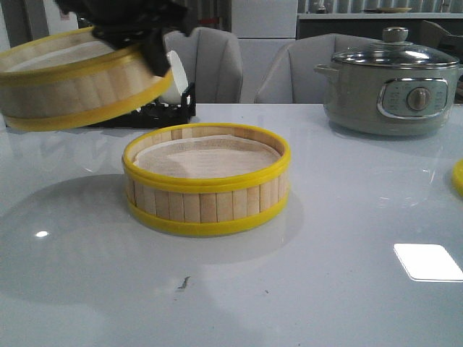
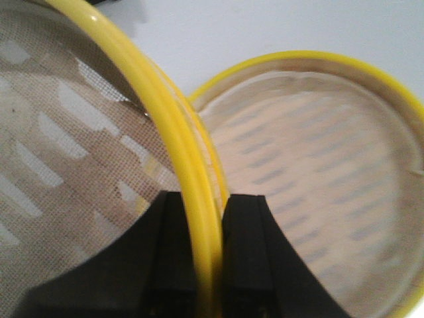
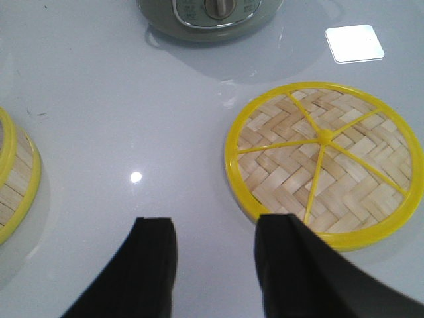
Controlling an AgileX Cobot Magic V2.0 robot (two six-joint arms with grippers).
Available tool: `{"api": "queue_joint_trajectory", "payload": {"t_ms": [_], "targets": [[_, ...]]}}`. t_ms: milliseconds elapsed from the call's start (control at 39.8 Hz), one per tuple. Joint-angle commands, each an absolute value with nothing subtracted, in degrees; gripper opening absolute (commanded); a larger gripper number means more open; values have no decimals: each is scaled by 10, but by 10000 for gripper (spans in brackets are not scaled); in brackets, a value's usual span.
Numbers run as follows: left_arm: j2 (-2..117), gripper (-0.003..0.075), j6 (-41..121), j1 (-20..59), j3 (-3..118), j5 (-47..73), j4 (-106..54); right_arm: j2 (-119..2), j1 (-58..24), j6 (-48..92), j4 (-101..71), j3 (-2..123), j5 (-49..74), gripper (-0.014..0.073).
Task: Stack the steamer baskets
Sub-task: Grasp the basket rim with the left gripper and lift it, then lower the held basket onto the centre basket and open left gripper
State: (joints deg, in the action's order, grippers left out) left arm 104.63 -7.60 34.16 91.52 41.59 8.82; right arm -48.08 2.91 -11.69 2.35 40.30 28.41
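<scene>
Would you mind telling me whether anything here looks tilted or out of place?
The lifted steamer basket, pinched at its rim by the left gripper, hangs tilted, left of the basket on the table. Nothing looks spilled or damaged.

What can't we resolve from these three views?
- Left claw: front view shows only a dark blur above the lifted basket, whose left side the edge cuts off.
- Woven lid: front view shows only a yellow sliver at the right edge.
- Pot dial markings: too small.
- Right claw: absent from front view.
</scene>
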Motion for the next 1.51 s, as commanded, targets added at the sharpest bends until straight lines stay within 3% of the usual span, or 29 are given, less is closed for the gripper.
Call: {"api": "queue_joint_trajectory", "payload": {"t_ms": [0,402,1482], "targets": [[1016,91,-71,386,939,372,100,-479,28,-114,31,425,241,399],[1080,91,-71,470,940,318,98,-479,28,-114,31,425,245,399],[1103,91,-71,471,942,277,45,-479,28,-115,26,425,244,399]]}}
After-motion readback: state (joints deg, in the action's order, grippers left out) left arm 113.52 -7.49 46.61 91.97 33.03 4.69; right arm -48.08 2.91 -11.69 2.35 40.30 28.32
